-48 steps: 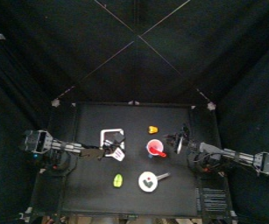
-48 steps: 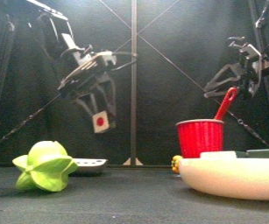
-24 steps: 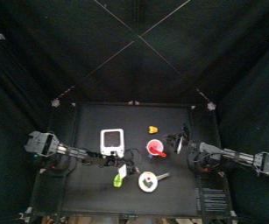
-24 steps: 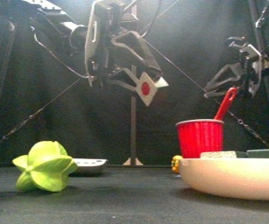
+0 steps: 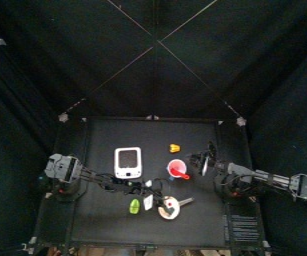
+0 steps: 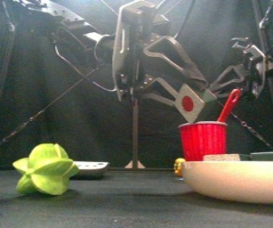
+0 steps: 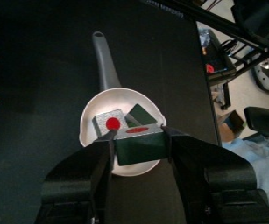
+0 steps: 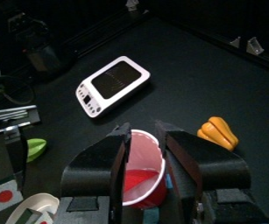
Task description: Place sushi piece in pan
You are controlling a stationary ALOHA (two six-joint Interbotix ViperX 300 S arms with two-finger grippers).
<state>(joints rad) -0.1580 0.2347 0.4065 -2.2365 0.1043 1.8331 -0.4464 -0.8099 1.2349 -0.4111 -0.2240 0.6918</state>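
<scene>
My left gripper (image 7: 138,143) is shut on the sushi piece (image 7: 140,128), a dark block with a white face and a red dot. It holds the piece directly above the white pan (image 7: 116,107), whose handle points away. In the front view the sushi piece (image 6: 188,101) hangs in the left gripper (image 6: 178,94) well above the pan (image 6: 239,181). In the top view the left gripper (image 5: 152,198) is beside the pan (image 5: 169,208). My right gripper (image 8: 144,134) is open, resting above a red cup (image 8: 144,171).
A red cup (image 5: 179,169) with a red stick in it stands mid-table. A white toy cooktop (image 5: 129,160) lies behind the left arm, an orange piece (image 5: 177,148) further back. A green star-shaped fruit (image 6: 46,169) lies at the front left of the pan.
My left arm has swung to the right with the sushi piece, from over the table's left part to above the pan. The right arm has not moved.
</scene>
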